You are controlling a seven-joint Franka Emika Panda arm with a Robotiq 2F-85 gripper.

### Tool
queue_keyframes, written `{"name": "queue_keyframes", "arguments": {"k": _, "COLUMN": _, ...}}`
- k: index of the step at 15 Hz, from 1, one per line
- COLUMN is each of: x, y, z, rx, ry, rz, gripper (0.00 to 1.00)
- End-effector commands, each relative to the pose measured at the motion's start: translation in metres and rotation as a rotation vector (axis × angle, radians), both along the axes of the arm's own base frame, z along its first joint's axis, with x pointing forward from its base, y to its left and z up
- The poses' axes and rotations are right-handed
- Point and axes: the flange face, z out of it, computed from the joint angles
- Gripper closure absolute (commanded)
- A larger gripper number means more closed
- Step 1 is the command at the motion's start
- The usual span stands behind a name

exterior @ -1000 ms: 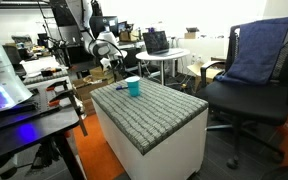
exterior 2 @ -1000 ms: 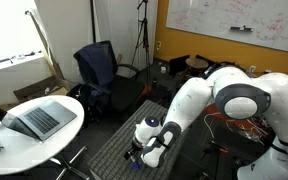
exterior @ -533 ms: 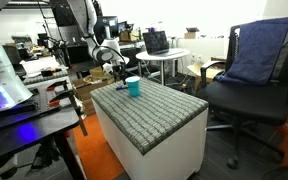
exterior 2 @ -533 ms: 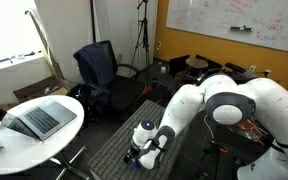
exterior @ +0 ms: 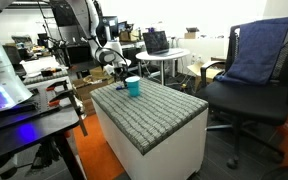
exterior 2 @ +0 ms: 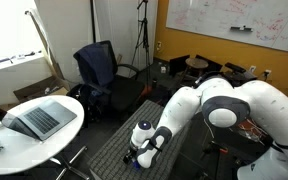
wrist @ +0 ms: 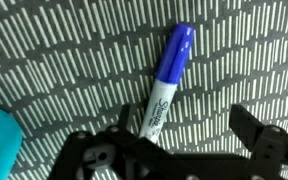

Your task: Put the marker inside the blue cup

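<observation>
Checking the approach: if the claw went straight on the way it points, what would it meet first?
Likely the marker, lying on the grey padded block just ahead of the open claw; depth is unclear.

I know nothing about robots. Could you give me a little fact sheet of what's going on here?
Surface: grey padded block
Marker: marker with a blue cap, lying flat on the block
Cup: blue cup standing upright on the block, near the marker
Pincer: pincer open, just above the marker's lower end, holding nothing
Marker in cup: not yet
</observation>
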Motion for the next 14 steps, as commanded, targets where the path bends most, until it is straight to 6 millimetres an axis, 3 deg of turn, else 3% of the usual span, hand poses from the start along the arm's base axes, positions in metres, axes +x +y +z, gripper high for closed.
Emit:
{"name": "queue_keyframes", "arguments": {"k": 1, "x": 0.010, "y": -0.001, "z": -0.002, "rx": -0.001, "ry": 0.041, "rz": -0.037, "gripper": 0.00}}
{"name": "queue_keyframes", "arguments": {"k": 11, "x": 0.020, "y": -0.001, "z": -0.017, "rx": 0.006, "ry": 0.096, "rz": -0.032, "gripper": 0.00}}
{"name": "queue_keyframes", "arguments": {"k": 12, "x": 0.020, "y": -0.001, "z": -0.019, "rx": 0.007, "ry": 0.097, "rz": -0.032, "gripper": 0.06}}
{"name": "queue_keyframes", "arguments": {"k": 13, "x": 0.020, "y": -0.001, "z": -0.021, "rx": 0.005, "ry": 0.097, "rz": -0.032, "gripper": 0.28}}
{"name": "queue_keyframes", "arguments": {"k": 14, "x": 0.021, "y": -0.001, "z": -0.023, "rx": 0.005, "ry": 0.097, "rz": -0.032, "gripper": 0.30}}
